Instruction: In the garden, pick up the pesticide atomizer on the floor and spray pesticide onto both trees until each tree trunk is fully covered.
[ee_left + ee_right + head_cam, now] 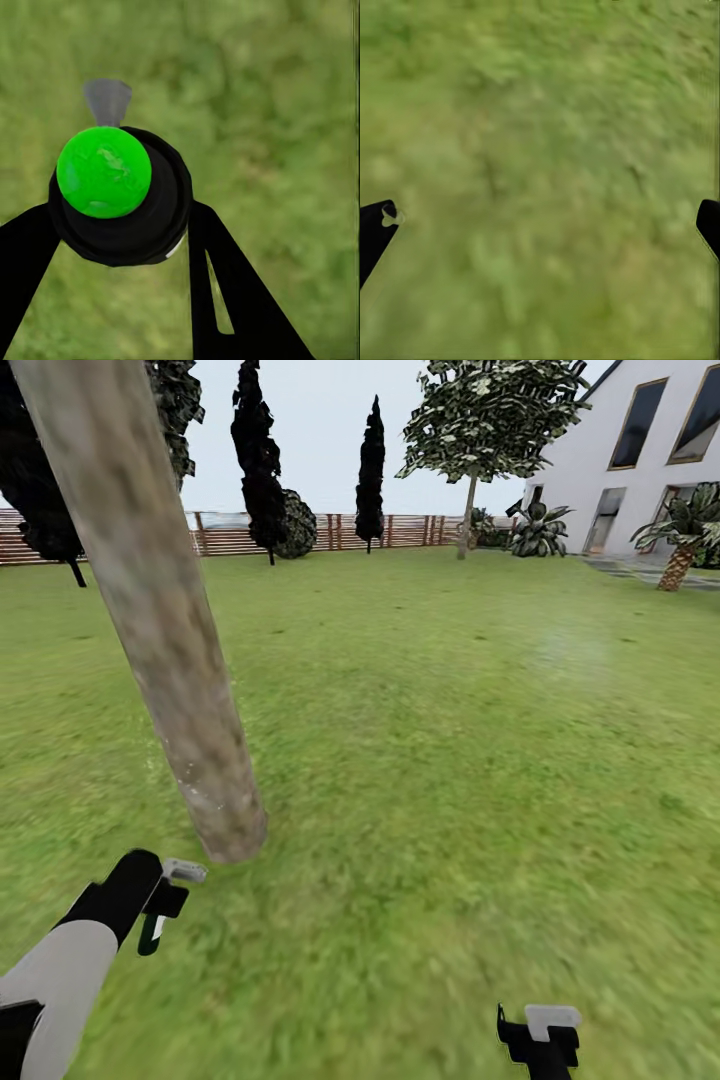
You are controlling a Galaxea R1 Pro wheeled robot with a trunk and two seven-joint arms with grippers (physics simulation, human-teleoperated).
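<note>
I'm looking out over a wide green lawn (430, 760), blurry-textured turf running flat to a brown horizontal-slat fence (230, 535) at the far edge, under a pale grey sky. A white house (640, 460) with dark windows stands at the far right, with a short scaly-stemmed palm (680, 555) and a spiky shrub (540, 530) in front of it.

Right ahead of my left arm, a smooth, mottled beige-grey tree trunk (160, 620) rises from the grass as a straight bare column, slanting across the head view. A second tree (490, 420) with a slim pale trunk and blocky dark green crown stands well apart, near the fence. Two narrow near-black conifers (370, 465) line the fence between them.

My left gripper (120, 225) is clamped around the pesticide atomizer (112, 187): a round black body with a glossy green cap and a small grey nozzle, one black finger on each side touching it. In the head view that gripper hangs just beside the trunk's base.

My right gripper (540, 217) is spread wide with nothing between its fingers, grass beneath it.
</note>
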